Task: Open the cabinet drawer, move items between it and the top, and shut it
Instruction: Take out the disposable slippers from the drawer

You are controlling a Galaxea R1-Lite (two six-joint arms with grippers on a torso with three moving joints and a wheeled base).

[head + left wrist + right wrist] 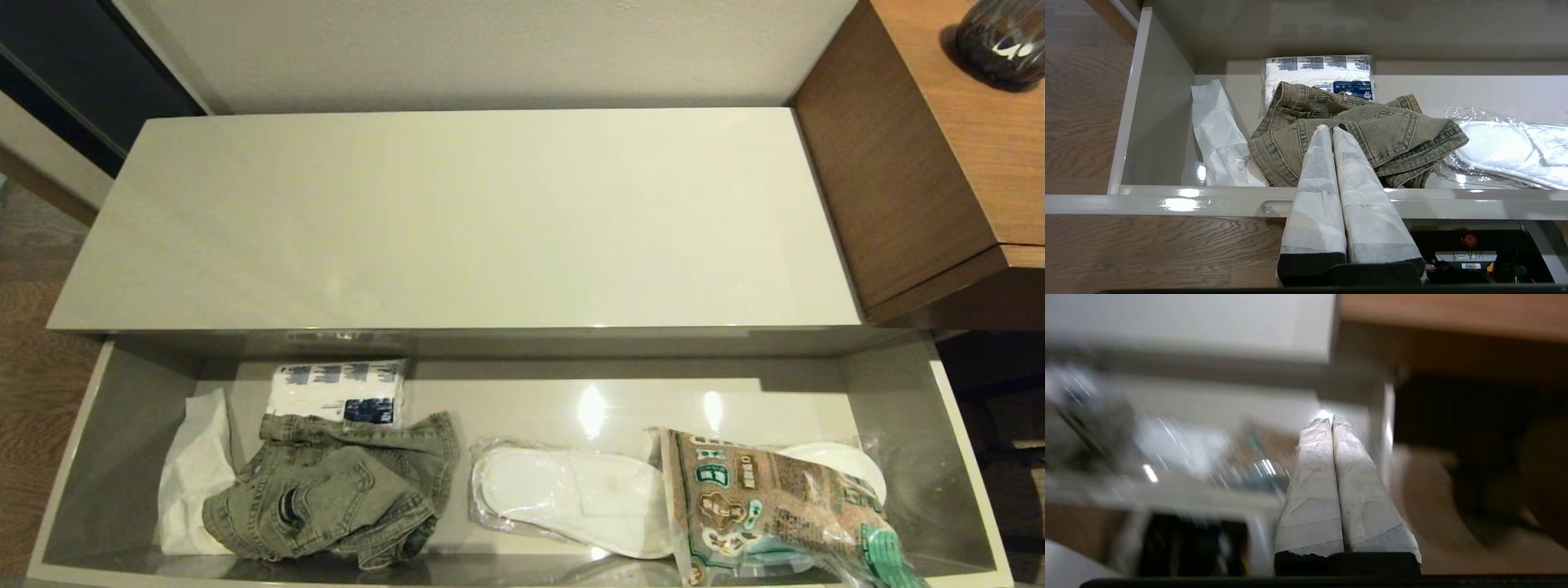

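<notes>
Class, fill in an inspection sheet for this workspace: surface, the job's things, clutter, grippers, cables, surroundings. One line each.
Surface: cabinet top bare and glossy.
Job's things: drawer pulled open; denim shorts crumpled inside toward its left; slipper pack beside it, mid-drawer.
Clutter: tissue pack behind the shorts; white paper at the left wall; snack bag lying over another white item at the right.
Grippers: left gripper shut, empty, near the drawer front over the shorts; right gripper shut, empty.
Cables: nothing seen.
Surroundings: wood desk at right with a dark object; wood floor.
</notes>
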